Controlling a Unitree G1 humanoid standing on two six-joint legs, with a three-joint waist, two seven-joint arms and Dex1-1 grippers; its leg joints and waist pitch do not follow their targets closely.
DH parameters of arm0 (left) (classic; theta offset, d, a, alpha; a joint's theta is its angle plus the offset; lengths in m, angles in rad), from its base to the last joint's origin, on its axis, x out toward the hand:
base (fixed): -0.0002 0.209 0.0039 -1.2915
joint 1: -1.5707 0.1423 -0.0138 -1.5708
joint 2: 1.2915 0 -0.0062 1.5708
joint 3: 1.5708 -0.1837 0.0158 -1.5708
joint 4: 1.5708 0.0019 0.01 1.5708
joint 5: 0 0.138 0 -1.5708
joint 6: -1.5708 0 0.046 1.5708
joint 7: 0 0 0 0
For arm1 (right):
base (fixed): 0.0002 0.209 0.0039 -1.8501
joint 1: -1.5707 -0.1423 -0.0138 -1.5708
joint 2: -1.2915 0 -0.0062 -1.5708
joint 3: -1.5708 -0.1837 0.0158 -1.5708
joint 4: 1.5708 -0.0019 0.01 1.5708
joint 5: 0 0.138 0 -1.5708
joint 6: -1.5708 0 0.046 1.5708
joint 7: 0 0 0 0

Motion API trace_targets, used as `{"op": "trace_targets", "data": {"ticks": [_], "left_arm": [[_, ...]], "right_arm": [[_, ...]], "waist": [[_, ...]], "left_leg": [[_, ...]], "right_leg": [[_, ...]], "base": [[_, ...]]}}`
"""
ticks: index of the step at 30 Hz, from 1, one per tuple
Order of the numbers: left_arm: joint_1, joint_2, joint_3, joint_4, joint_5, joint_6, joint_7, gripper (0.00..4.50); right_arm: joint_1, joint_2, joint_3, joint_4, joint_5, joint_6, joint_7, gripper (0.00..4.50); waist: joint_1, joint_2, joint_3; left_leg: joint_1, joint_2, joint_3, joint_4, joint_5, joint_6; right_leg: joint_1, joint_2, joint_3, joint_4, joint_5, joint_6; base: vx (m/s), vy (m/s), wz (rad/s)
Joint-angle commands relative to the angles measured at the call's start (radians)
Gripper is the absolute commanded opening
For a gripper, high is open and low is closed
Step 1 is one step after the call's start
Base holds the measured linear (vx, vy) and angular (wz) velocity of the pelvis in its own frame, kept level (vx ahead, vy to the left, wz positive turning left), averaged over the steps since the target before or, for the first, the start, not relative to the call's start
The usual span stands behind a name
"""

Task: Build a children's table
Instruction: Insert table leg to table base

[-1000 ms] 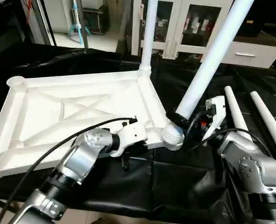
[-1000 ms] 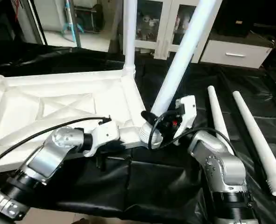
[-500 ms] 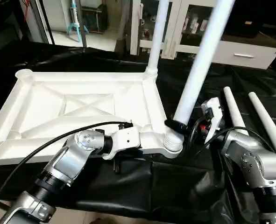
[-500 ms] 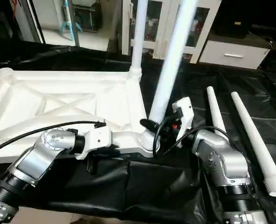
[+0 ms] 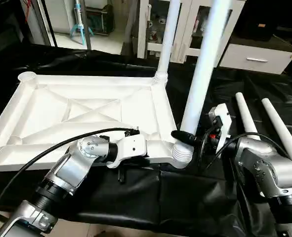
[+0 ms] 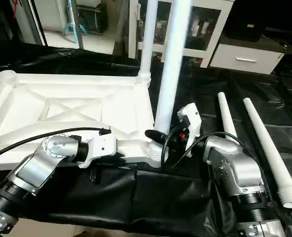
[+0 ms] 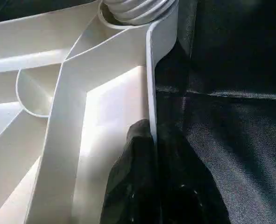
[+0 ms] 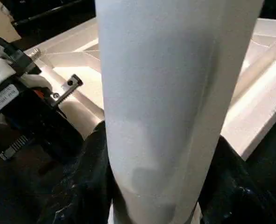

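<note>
While left claw (image 7: 152, 186) pinches tabletop (image 5: 86, 106) rim, right claw (image 5: 187, 140) clasps upright leg (image 5: 205, 64)

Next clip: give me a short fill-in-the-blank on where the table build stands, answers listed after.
1. The table top lies with its ribbed underside facing ____.
2. The right gripper is closed around the ____ of the near leg, just above its corner socket.
3. ____ loose legs lie on the black cloth to the robot's right.
4. The left gripper is shut on the top's near ____.

Missing words: up; base; Two; edge
</note>
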State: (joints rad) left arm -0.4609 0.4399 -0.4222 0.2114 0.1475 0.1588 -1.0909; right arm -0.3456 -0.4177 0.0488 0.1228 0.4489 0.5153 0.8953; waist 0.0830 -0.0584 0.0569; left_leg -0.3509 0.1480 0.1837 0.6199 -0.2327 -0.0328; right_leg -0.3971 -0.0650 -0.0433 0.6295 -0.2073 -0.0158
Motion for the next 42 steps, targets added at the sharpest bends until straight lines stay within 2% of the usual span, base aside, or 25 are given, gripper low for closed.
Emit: {"op": "trace_targets", "data": {"ticks": [1,6,18,24,25,27,35,39,40,42], "left_arm": [[0.011,0.002,-0.036,0.028,0.008,-0.021,-0.018,0.0],[0.004,0.007,-0.037,0.04,0.007,-0.028,-0.024,0.0],[-0.005,0.01,-0.041,0.055,0.011,-0.035,-0.025,0.0],[-0.006,0.01,-0.042,0.059,0.012,-0.033,-0.023,0.0],[-0.006,0.009,-0.041,0.06,0.012,-0.033,-0.022,0.0],[-0.007,0.01,-0.04,0.063,0.011,-0.034,-0.021,0.0],[-0.014,0.003,-0.03,0.078,0.007,-0.031,-0.009,0.0],[-0.023,-0.005,-0.019,0.095,0.006,-0.03,0.01,0.0],[-0.025,-0.006,-0.017,0.099,0.006,-0.031,0.014,0.0],[-0.027,-0.007,-0.016,0.102,0.006,-0.031,0.016,0.0]], "right_arm": [[-0.006,-0.011,0.014,0.007,-0.016,-0.009,0.012,1.86],[-0.02,0.0,0.036,0.059,-0.067,-0.074,0.002,1.86],[-0.008,0.027,0.063,0.108,-0.08,-0.101,0.024,1.86],[0.005,0.079,-0.012,0.179,-0.062,-0.139,-0.06,1.86],[0.01,0.086,-0.028,0.186,-0.054,-0.141,-0.073,1.86],[0.025,0.094,-0.041,0.189,-0.042,-0.146,-0.075,1.86],[0.119,0.149,-0.086,0.172,0.002,-0.186,-0.083,1.86],[0.164,0.189,-0.117,0.161,0.029,-0.235,-0.097,1.85],[0.18,0.199,-0.125,0.152,0.032,-0.252,-0.099,1.85],[0.194,0.206,-0.128,0.144,0.032,-0.267,-0.101,1.85]], "waist": [[-0.008,-0.013,-0.055],[-0.009,-0.014,-0.055],[-0.014,-0.014,-0.055],[-0.022,-0.012,-0.053],[-0.024,-0.013,-0.052],[-0.026,-0.012,-0.052],[-0.025,-0.006,-0.052],[-0.027,-0.008,-0.048],[-0.026,-0.005,-0.048],[-0.025,-0.005,-0.048]], "left_leg": [[0.006,0.087,-0.029,-0.082,-0.058,0.045],[0.008,0.087,-0.029,-0.082,-0.067,0.038],[0.008,0.09,-0.033,-0.087,-0.116,0.015],[0.01,0.092,-0.035,-0.093,-0.171,-0.005],[0.012,0.093,-0.037,-0.094,-0.201,-0.015],[0.013,0.093,-0.038,-0.095,-0.215,-0.02],[0.01,0.096,-0.038,-0.101,-0.21,-0.019],[0.011,0.095,-0.041,-0.105,-0.269,-0.027],[0.015,0.096,-0.041,-0.103,-0.284,-0.028],[0.016,0.097,-0.041,-0.105,-0.283,-0.029]], "right_leg": [[0.042,-0.098,0.055,-0.076,-0.171,-0.222],[0.039,-0.099,0.056,-0.077,-0.178,-0.219],[0.039,-0.099,0.055,-0.082,-0.211,-0.213],[0.036,-0.1,0.056,-0.089,-0.263,-0.208],[0.034,-0.101,0.056,-0.094,-0.302,-0.198],[0.032,-0.1,0.056,-0.096,-0.318,-0.192],[0.034,-0.101,0.055,-0.093,-0.266,-0.2],[0.03,-0.104,0.055,-0.105,-0.359,-0.179],[0.024,-0.106,0.057,-0.109,-0.391,-0.17],[0.023,-0.104,0.058,-0.109,-0.382,-0.169]], "base": [[0.0,0.0,0.0],[0.0,0.0,0.0],[0.0,0.0,0.0],[0.0,0.0,0.0],[0.0,0.0,0.0],[0.0,0.0,0.0],[0.0,0.0,0.0],[0.0,0.0,0.0],[0.0,0.0,0.0],[0.0,0.0,0.0]]}}
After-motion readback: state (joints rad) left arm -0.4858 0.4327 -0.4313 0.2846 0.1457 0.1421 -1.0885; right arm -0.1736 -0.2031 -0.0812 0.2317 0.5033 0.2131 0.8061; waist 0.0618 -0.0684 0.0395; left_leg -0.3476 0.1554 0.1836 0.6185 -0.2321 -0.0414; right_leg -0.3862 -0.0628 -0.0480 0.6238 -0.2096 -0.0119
